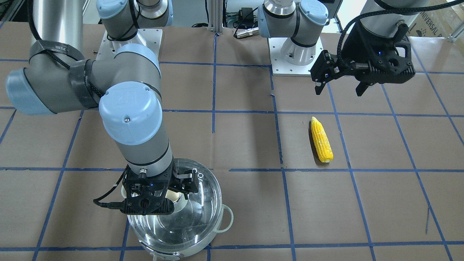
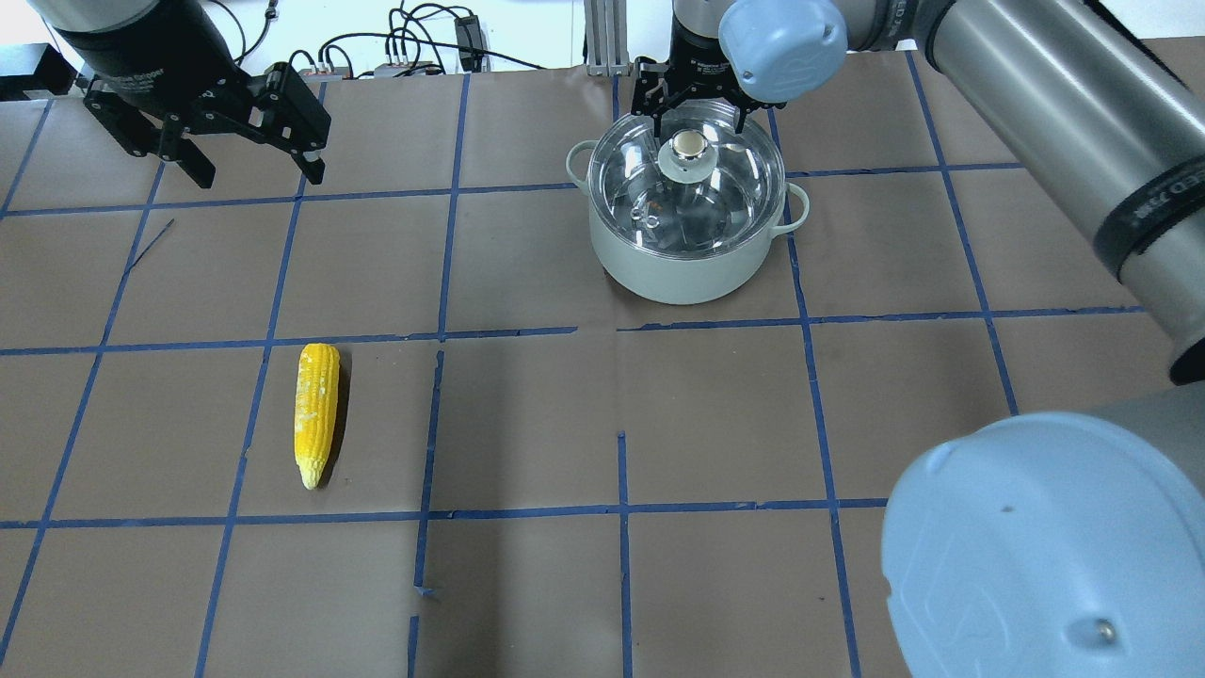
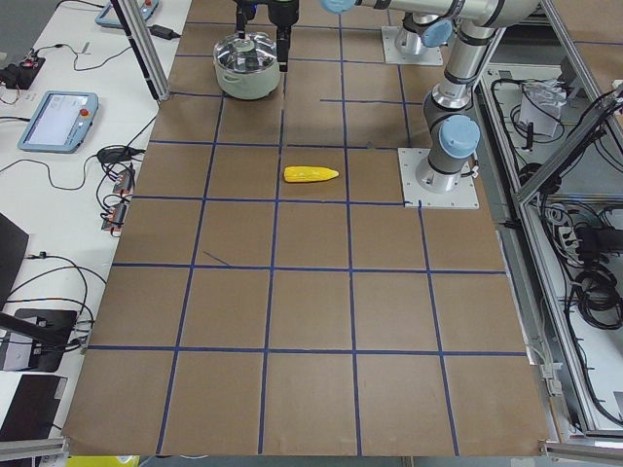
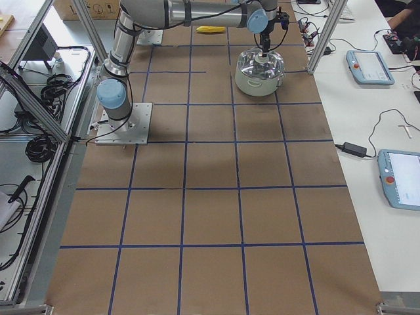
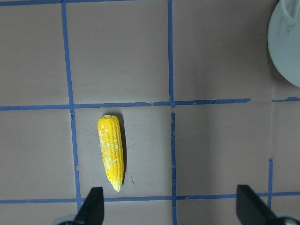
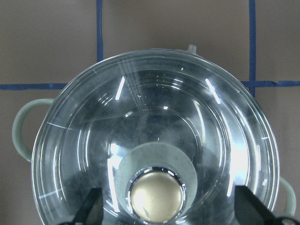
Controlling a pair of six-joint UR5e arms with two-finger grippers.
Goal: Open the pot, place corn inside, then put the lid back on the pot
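The pot (image 2: 678, 268), pale outside and shiny inside, stands at the far side of the table with the glass lid (image 2: 730, 193) on it. My right gripper (image 2: 692, 118) is open just above the lid, its fingers on either side of the metallic knob (image 6: 156, 197) without touching it. The right wrist view shows the lid (image 6: 154, 108) close up. The yellow corn (image 2: 317, 410) lies flat on the table, also in the left wrist view (image 5: 111, 152). My left gripper (image 2: 259, 177) hangs open and empty well above the table, beyond the corn.
Brown paper with a blue tape grid (image 2: 621, 513) covers the table. The arms' base plates (image 1: 295, 54) sit at the robot's side. Tablets and cables (image 3: 54, 107) lie on the side benches past the pot.
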